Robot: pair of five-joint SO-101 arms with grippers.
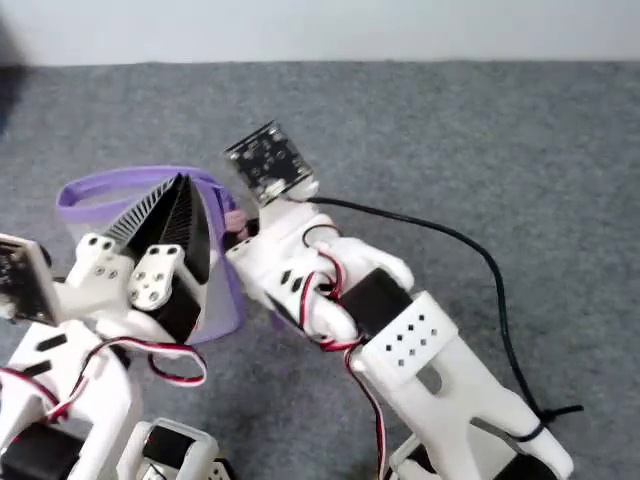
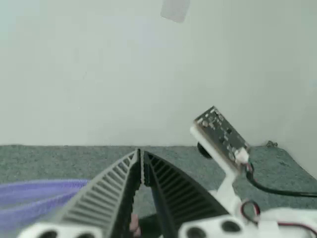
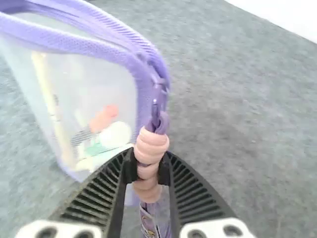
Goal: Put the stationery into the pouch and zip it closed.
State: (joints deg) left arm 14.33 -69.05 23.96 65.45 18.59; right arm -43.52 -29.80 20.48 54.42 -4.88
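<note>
Basically, loading looks done and the zip is what's left.

Right gripper (image 3: 147, 157) is pinched on the pink coiled zipper pull (image 3: 148, 144), which hangs at a corner of the pouch (image 3: 104, 84). Left gripper (image 2: 141, 156) has its tips pressed together over the pouch's purple rim. Can't tell if any fabric is caught between them.

The pouch is a clear one with purple trim, held up above the grey table covering (image 1: 450, 130) between the two arms. The stationery (image 3: 114, 134) shows through the wall, bunched at the bottom: an orange-pink piece, a white round piece and something green. I see nothing loose on the table.

Further out, the rim reads as two separate purple bands in an open loop, so my call is the mouth isn't zipped yet. Remaining work is to run the pull along the full track while the pouch is braced.
</note>
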